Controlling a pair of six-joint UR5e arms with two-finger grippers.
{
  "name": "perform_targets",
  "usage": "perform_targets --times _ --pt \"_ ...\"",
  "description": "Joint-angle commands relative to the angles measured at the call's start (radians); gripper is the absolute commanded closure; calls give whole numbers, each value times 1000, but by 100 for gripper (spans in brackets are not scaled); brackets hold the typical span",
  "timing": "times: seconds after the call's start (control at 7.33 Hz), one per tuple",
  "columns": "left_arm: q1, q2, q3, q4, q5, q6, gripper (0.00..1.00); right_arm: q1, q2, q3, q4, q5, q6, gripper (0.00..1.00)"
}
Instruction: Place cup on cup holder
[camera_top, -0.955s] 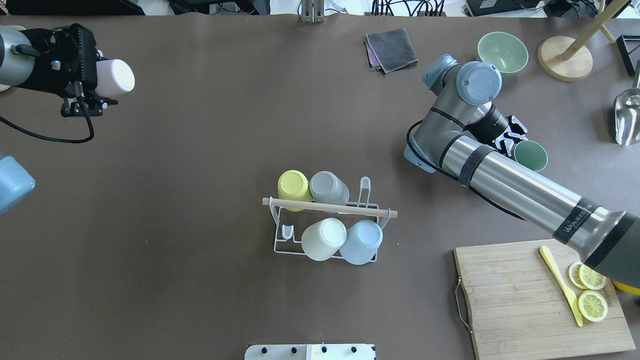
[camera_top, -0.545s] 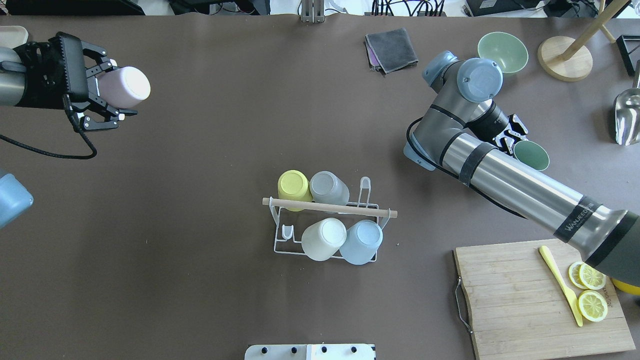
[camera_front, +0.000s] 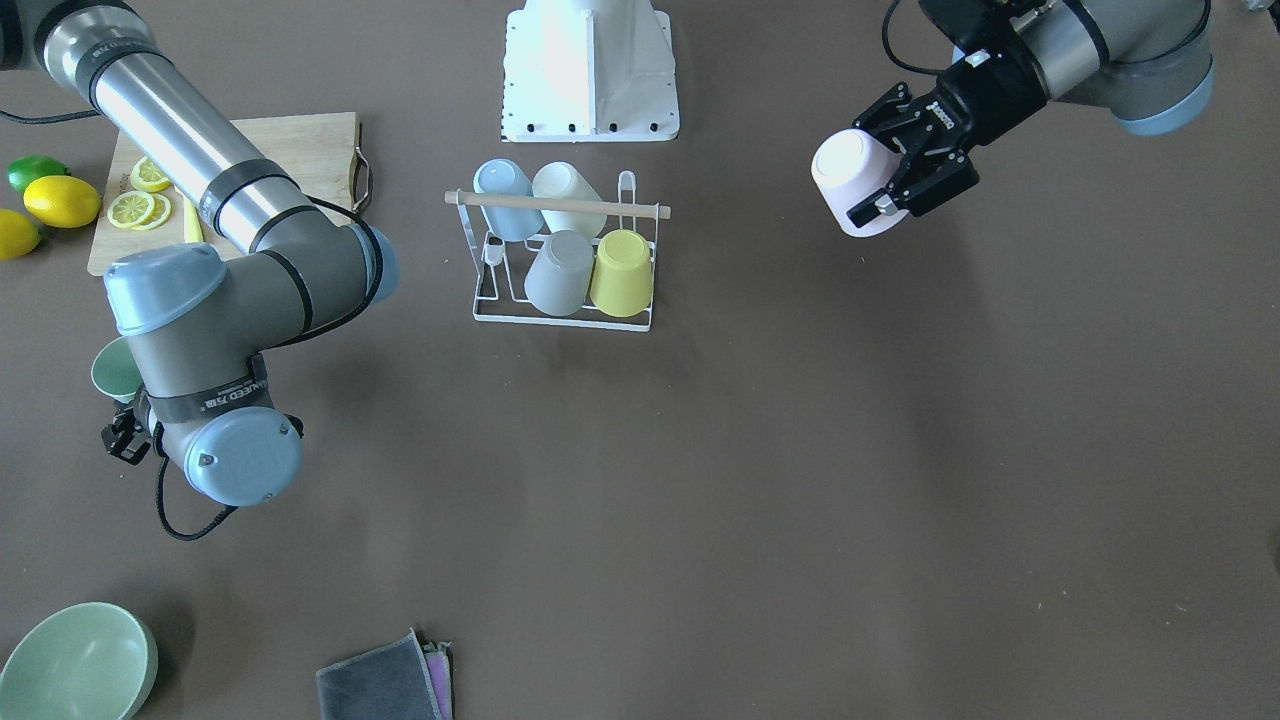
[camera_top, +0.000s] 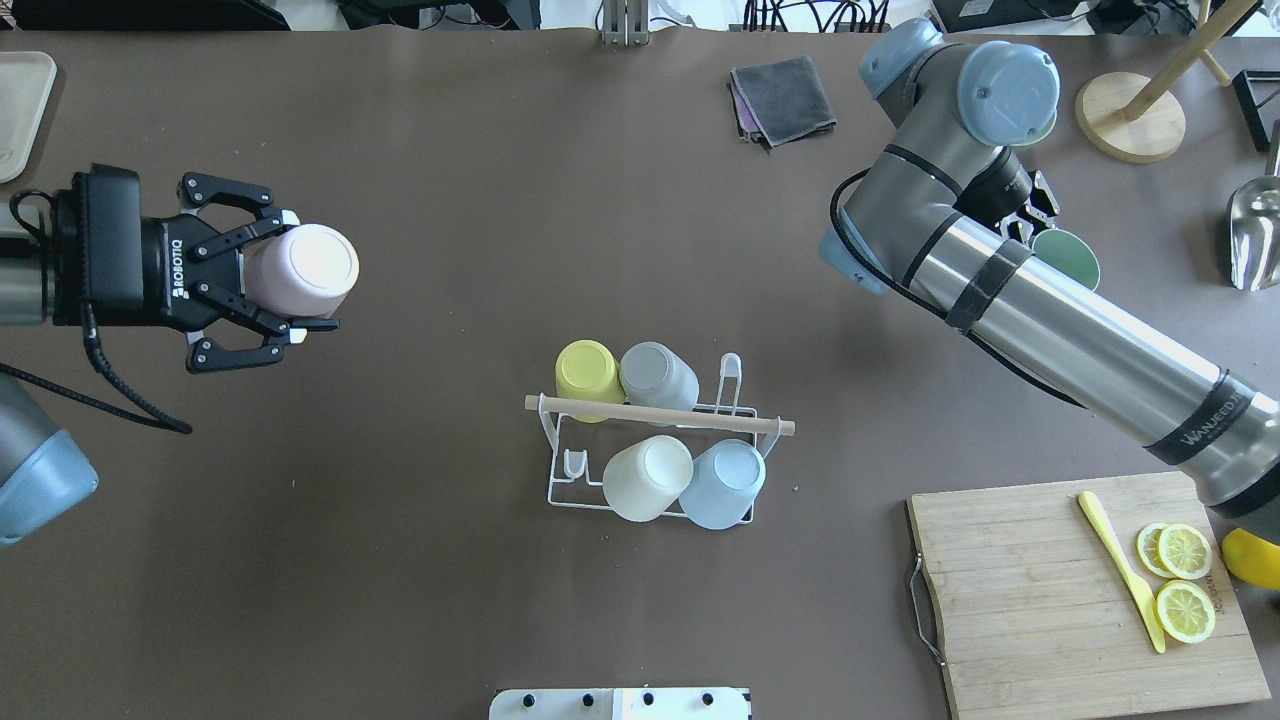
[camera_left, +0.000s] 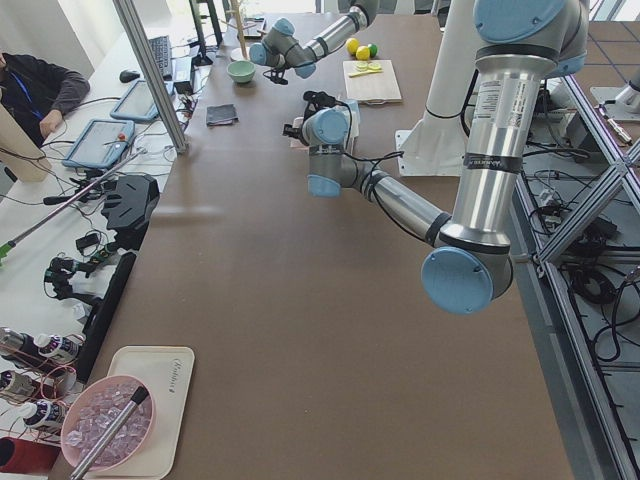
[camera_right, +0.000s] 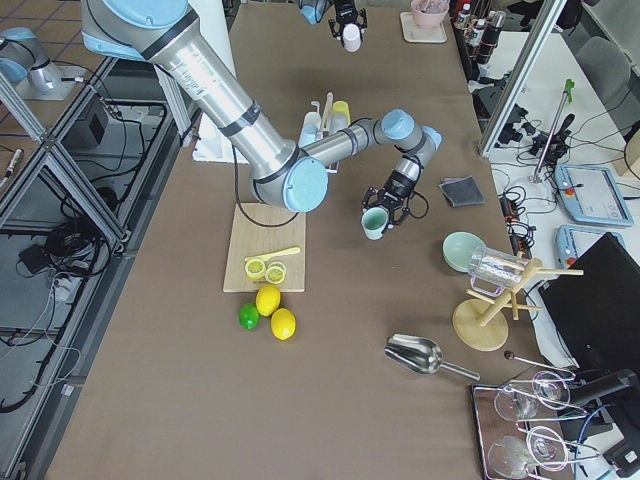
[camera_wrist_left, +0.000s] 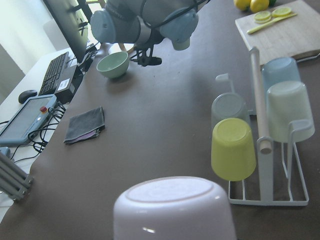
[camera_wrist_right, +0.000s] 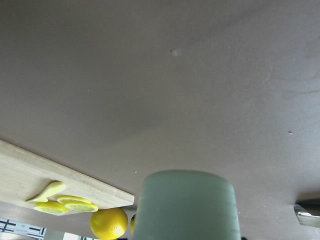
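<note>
Left fingers: the left gripper (camera_top: 297, 272) has its fingers (camera_top: 262, 228) closed around the sides of a pink cup (camera_top: 305, 268). The cup is carried sideways above the surface, its flat base pointing away from the wrist.
Pink cup and holder: the pink cup hangs over the robot's left part of the surface (camera_top: 420, 560), well apart from the cup holder (camera_top: 700, 418).
Cup holder: a white wire rack with a wooden rod handle, standing near the middle of the surface.
Cups on the holder: four sit upside down on the prongs. On the far side of the rod are a yellow cup (camera_top: 588, 375) and a grey cup (camera_top: 657, 375). On the near side are a cream cup (camera_top: 647, 478) and a light blue cup (camera_top: 722, 484).
Bare prongs: one at the near corner beside the cream cup, one at the far corner beside the grey cup.
In the way: the rod runs across the top between the two rows. The yellow cup sits at the end facing the pink cup.
Right fingers: the right gripper (camera_right: 388, 210) is closed on a green cup (camera_right: 374, 222), lifted off the surface far from the holder.
Around: a wooden cutting board (camera_top: 1030, 600) holds lemon slices (camera_top: 1185, 610) and a yellow knife (camera_top: 1120, 570). A folded grey cloth (camera_top: 783, 97) lies at the far edge, and a green bowl (camera_front: 75, 665) sits near it.
</note>
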Motion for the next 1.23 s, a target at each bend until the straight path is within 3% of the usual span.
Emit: perform_targets --times 0.0,0.14,0.55,0.68,0.82,0.95,1.09 --pt "99 5 29 -271 3 -155 52 51 2 163 15 128 6 100" --pt "116 4 52 -360 4 -214 52 74 2 252 20 201 18 100" --pt "144 -27 90 -488 8 -366 52 168 -62 330 366 494 127 98" --pt "144 -39 128 -497 8 -368 52 186 -84 330 479 604 175 91" --pt "145 -71 177 -532 9 -370 52 195 -88 356 605 703 321 96" --pt "163 -96 187 -548 11 -371 52 198 -100 388 767 731 502 100" --pt "221 -103 190 -580 21 -367 52 195 -158 370 966 740 549 100"
